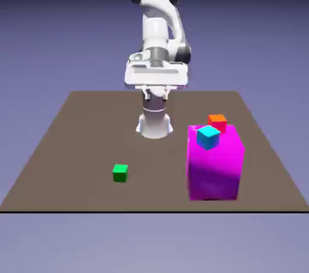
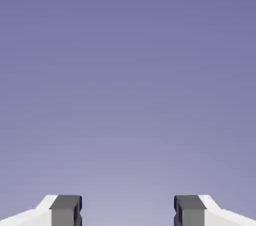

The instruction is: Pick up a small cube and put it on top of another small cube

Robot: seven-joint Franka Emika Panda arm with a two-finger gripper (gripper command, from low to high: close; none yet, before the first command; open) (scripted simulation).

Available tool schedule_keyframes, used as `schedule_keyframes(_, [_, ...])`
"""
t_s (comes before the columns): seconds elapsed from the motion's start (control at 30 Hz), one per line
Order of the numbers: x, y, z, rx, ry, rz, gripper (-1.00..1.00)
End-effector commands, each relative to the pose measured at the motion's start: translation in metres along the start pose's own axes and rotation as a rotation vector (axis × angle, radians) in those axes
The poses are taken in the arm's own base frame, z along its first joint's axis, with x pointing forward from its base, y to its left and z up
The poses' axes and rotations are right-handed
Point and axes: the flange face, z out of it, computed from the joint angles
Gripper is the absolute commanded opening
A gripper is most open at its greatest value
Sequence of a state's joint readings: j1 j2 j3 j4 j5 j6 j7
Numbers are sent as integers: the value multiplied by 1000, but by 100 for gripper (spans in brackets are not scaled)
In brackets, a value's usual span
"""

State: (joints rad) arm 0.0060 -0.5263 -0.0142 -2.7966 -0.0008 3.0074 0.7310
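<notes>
The hand (image 2: pixel 128 210) hangs high above the brown worktop (image 1: pixel 72 145), fingers apart and empty. A green cube (image 1: pixel 120 173) sits alone; a cyan cube (image 1: pixel 208 137) and, seemingly, an orange cube (image 1: pixel 217 122) rest atop a magenta block (image 1: pixel 215 169). Reaching there risks knocking cubes off.

Count on the worktop (image 1: pixel 72 145): three small cubes, one green (image 1: pixel 120 173), one cyan (image 1: pixel 207 137), one orange-red (image 1: pixel 217 122); one large magenta block (image 1: pixel 214 169); one robot arm (image 1: pixel 158 30).
</notes>
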Motion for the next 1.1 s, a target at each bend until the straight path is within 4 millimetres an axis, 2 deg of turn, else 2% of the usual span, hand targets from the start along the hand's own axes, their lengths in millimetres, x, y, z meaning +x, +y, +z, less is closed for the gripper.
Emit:
schedule_keyframes(0.0, [1, 8, 13, -38, -33, 6, 0])
schedule_keyframes(0.17, [2, 54, 74, -223, -200, 39, 0])
schedule_keyframes(0.33, [-5, 111, 127, -402, -374, 77, 0])
schedule_keyframes(0.47, [-18, 161, 163, -539, -516, 110, 0])
schedule_keyframes(0.6, [-34, 213, 189, -666, -655, 145, 0])
schedule_keyframes(0.63, [-34, 213, 189, -666, -655, 145, 0])
schedule_keyframes(0.83, [-74, 249, 233, -666, -655, 145, 0])
schedule_keyframes(0.87, [-74, 249, 233, -666, -655, 145, -100])
schedule_keyframes(0.9, [-74, 249, 233, -666, -655, 145, -100])
schedule_keyframes(1.07, [-38, 216, 193, -666, -655, 145, -100])
